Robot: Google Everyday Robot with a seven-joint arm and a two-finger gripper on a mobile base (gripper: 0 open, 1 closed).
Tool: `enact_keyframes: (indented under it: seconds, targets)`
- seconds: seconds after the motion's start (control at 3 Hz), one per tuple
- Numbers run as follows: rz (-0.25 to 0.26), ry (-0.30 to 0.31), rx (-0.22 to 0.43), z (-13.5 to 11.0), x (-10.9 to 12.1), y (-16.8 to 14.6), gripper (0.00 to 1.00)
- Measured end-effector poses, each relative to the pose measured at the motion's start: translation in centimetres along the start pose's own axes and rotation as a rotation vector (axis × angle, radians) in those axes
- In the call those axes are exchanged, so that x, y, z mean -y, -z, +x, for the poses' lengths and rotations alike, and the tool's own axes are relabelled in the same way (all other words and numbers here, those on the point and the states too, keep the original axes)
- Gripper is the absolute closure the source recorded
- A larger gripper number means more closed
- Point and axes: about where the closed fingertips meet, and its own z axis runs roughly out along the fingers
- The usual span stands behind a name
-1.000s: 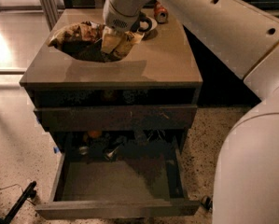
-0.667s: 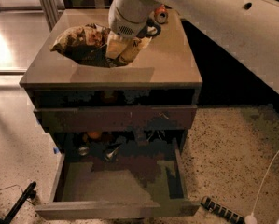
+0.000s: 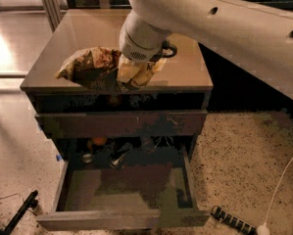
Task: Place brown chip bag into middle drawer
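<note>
The brown chip bag (image 3: 89, 68) is crumpled, dark brown with tan-yellow ends, and hangs over the front edge of the cabinet top. My gripper (image 3: 134, 74) is shut on the bag's right end and holds it just above the cabinet's front edge. The white arm (image 3: 209, 18) reaches in from the upper right. The middle drawer (image 3: 121, 192) is pulled open below, with a flat grey floor and thin side walls. Its plain front panel (image 3: 121, 219) is nearest the camera.
The cabinet top (image 3: 92, 33) is a flat grey-brown surface. A closed upper drawer front (image 3: 121, 124) sits under it. Small objects, one orange (image 3: 98, 142), lie at the back of the open drawer. A white cable (image 3: 283, 180) and a dark strip (image 3: 231, 219) lie on the speckled floor at right.
The gripper has carried the chip bag forward from the back of the cabinet top to its front edge. The camera view has not changed.
</note>
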Motion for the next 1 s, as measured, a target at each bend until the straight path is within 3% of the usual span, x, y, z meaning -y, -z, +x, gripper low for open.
enact_keyframes:
  seconds: [0.33, 0.67, 1.0]
  targets:
    - [0.034, 0.002, -0.010, -0.3, 0.7, 0.3, 1.00]
    - [0.115, 0.003, -0.025, -0.4, 0.6, 3.0, 1.00]
    - [0.163, 0.002, -0.031, 0.1, -0.2, 5.1, 1.00]
